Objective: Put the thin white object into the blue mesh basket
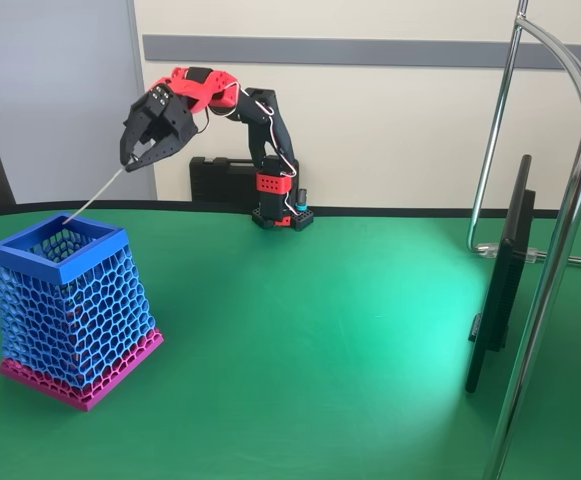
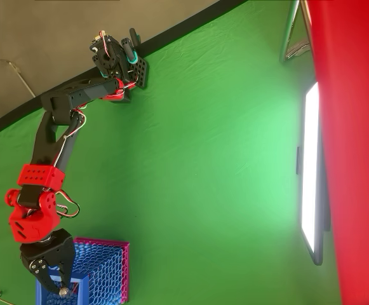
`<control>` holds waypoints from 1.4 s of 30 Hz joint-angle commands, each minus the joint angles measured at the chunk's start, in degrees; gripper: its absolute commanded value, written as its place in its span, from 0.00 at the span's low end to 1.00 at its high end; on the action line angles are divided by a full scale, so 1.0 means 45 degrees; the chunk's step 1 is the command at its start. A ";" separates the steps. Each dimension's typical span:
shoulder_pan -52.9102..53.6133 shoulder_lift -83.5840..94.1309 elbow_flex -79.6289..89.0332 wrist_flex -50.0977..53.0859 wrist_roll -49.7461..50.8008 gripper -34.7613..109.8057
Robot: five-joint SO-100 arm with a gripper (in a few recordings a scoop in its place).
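The blue mesh basket point(image 1: 70, 310) stands on the green table at the left, on its magenta base band; in the overhead view the basket point(image 2: 101, 273) is at the bottom left. My red and black gripper point(image 1: 141, 157) hangs above the basket's back right side with its jaws closed on a thin white object. The thin white object point(image 1: 95, 195) slants from the fingertips down past the basket's rim, and its lower end shows just inside. From overhead, my gripper point(image 2: 56, 286) is over the basket's opening, with the stick's small rounded tip point(image 2: 63, 292) beside one finger.
A dark flat screen point(image 1: 505, 275) stands on edge at the right, beside shiny metal stand tubes point(image 1: 560, 250). A black case point(image 1: 225, 180) lies behind the arm's base point(image 1: 282, 215). Open green table stretches between basket and screen.
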 commanded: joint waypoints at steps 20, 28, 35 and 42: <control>0.2129 0.0000 0.0879 -0.1270 0.1387 0.34; 0.2383 0.0000 0.0977 -0.1523 0.1582 0.41; 0.2383 0.0215 0.0957 -0.1250 0.1680 0.41; 0.2109 0.0898 0.0977 -0.0371 0.1738 0.41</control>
